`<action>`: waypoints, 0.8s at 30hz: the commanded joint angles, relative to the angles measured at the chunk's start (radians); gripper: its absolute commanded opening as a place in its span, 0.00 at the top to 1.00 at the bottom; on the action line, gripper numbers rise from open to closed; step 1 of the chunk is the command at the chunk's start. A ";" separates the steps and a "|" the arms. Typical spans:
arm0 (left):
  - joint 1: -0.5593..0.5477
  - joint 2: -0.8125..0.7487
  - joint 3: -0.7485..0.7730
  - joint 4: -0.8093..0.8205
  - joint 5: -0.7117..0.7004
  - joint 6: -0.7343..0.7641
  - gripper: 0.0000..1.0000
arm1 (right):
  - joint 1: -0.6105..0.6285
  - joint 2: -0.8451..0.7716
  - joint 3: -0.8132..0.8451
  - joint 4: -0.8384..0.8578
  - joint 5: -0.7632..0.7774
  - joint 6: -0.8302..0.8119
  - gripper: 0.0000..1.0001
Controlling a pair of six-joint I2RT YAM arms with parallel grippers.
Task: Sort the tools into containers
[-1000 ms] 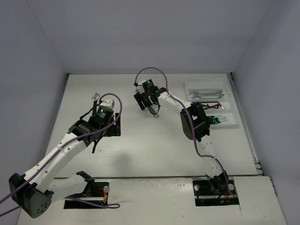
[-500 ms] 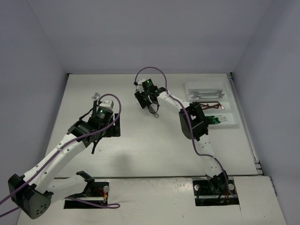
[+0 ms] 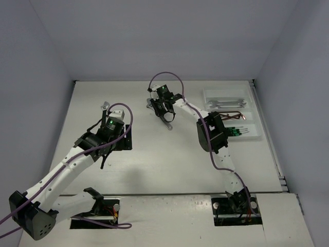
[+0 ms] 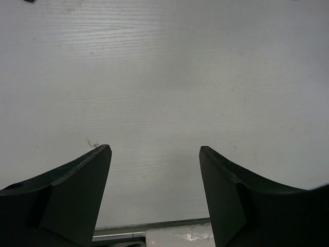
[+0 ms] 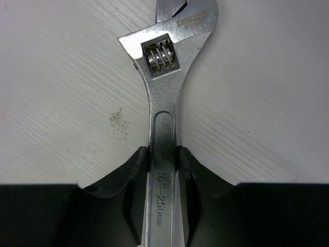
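Judging from the overhead view, the sorting is taken to be nearly done. A white tray (image 3: 207, 92) is seen at the far right of the table (image 3: 154, 164). Silver wrenches (image 3: 226, 104) are laid in its far compartment, dark hex keys (image 3: 236, 115) in the middle one and screwdrivers (image 3: 241, 131) in the near one. Two tools are made out outside the tray: one is an adjustable wrench (image 3: 169, 125), well apart from it near the far middle of the table, under the right fingers (image 3: 163, 109). The left fingers (image 3: 105, 106) are held over the left part of the table, and the other tool, with a dark handle, is seen near them, partly under the left arm.

In the left wrist view, the left fingers (image 4: 77, 185) are spread wide with nothing between them, and only bare table is shown beneath.

In the right wrist view, the right fingers (image 5: 128, 175) are closed against both sides of the handle of the adjustable wrench (image 5: 164, 98), whose head points away from the camera. It has not yet been lifted off the table.

What is left is judged to be two deliveries: this wrench is to be carried to the tray, most likely into the far compartment beside the other wrenches, and the tool near the left fingers is to be put away too.
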 commanded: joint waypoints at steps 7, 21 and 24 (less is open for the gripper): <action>-0.001 -0.018 0.005 0.017 -0.028 -0.026 0.34 | -0.109 -0.159 0.177 0.048 -0.003 0.173 1.00; -0.002 -0.007 0.010 0.018 -0.043 -0.026 0.34 | -0.239 -0.277 -0.002 0.173 -0.027 0.309 1.00; -0.001 -0.018 0.004 0.017 -0.042 -0.032 0.34 | -0.232 -0.310 -0.100 0.181 -0.028 0.277 1.00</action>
